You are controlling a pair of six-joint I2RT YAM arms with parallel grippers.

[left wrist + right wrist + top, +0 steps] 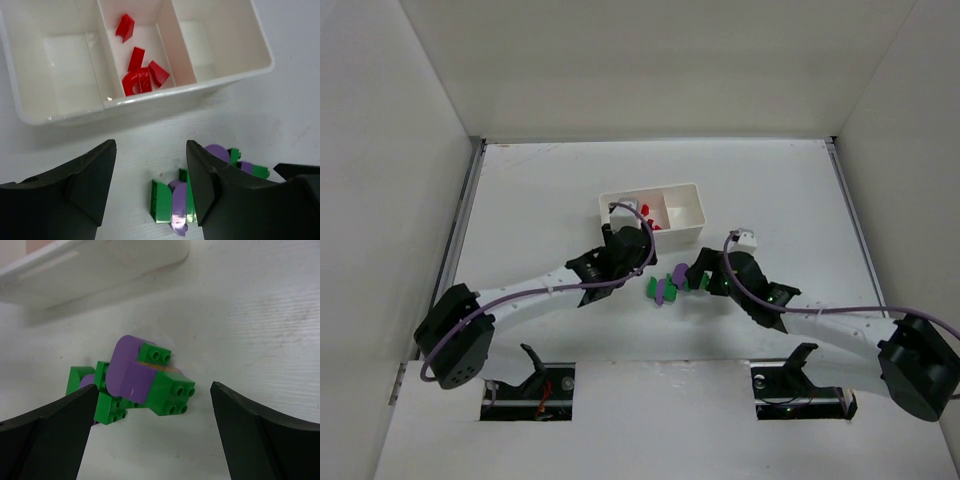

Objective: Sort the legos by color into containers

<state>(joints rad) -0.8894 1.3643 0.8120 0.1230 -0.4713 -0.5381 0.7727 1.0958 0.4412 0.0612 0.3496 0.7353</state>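
The white tray (150,102) has three compartments. Several red legos (140,75) lie in the middle one; the two outer ones look empty. A clump of green and purple legos (669,287) lies on the table in front of the tray. My left gripper (150,145) is open and empty, between the tray and the clump, with a green lego (162,200) and a purple one (179,207) by its right finger. My right gripper (154,387) is open and empty just right of the clump, with a purple lego (130,372) and a green lego (172,392) between its fingers' line.
White walls enclose the table (790,200) on three sides. A small white camera sits on top of my right gripper. Both arms meet close together at the middle, my left gripper (634,246) and my right gripper (698,272) a short way apart.
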